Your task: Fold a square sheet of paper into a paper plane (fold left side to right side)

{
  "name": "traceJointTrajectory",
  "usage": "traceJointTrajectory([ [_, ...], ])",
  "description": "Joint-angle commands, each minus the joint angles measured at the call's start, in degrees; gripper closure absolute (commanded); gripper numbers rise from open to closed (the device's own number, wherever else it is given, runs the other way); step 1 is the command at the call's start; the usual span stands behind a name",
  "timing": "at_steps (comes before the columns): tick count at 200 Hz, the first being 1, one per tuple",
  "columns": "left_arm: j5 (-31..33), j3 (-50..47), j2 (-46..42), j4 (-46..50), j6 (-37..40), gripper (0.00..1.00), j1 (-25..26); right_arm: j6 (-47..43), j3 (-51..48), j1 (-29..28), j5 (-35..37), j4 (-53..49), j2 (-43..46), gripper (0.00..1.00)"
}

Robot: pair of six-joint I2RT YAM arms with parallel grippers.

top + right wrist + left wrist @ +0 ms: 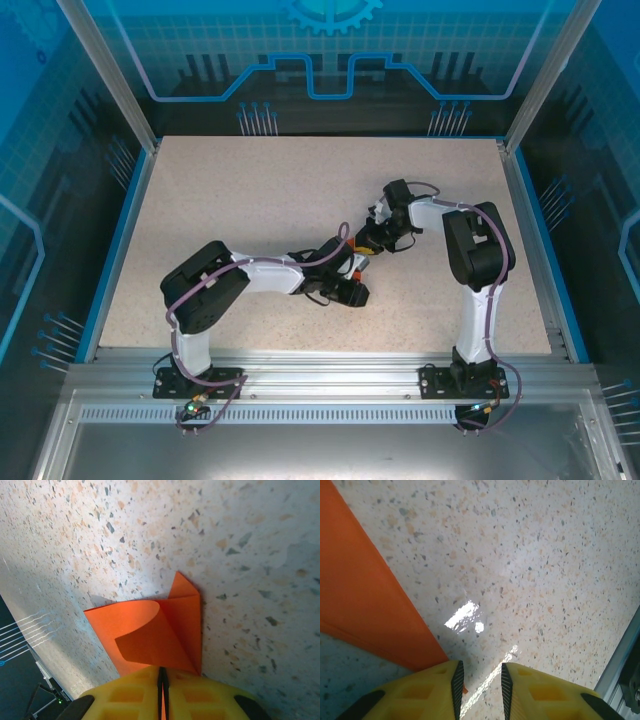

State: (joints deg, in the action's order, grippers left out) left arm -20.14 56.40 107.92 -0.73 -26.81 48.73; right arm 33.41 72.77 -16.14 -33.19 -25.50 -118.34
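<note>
1. Left gripper (479, 680): its yellow fingers (420, 692) are standing partly apart, with a narrow gap between the black pads. Bare speckled table (535, 565) is showing through the gap, and nothing is being held.
2. The left finger's tip is sitting just beside the near corner of the paper sheet (360, 595), which is lying flat on the table to that gripper's left. Whether the two are touching cannot be told.
3. Right gripper (163, 676): its jaws are pressing together on the paper sheet, and a thin orange sliver is showing in the seam between the yellow fingers (200, 695).
4. Paper sheet, right wrist view: it is lying on the table ahead of the fingers. One flap is curling up and over, a creased edge is running along its right side, and a small pointed tip is sticking out at the far end.
5. Overhead: both grippers are meeting near the table's middle, the left one (352, 293) just nearer the arm bases than the right one (372, 240).
</note>
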Motion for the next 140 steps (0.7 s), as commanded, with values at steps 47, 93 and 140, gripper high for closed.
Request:
traceJointTrajectory([
  [47,-4.94,-3.09,-1.29,7.16,0.80,0.69,2.51,-0.63,0.27,-0.25,5.42,-1.11,-2.77,0.88],
  [93,-6.58,-6.11,-7.24,0.79,-1.58,0.69,1.96,-0.70,0.26,-0.30,5.24,-1.31,-2.33,0.88],
  [140,-6.32,-3.66,-9.18,1.56,-0.13,0.68,-1.44,-0.71,0.35,-0.47,5.26,-1.48,-2.09,0.88],
])
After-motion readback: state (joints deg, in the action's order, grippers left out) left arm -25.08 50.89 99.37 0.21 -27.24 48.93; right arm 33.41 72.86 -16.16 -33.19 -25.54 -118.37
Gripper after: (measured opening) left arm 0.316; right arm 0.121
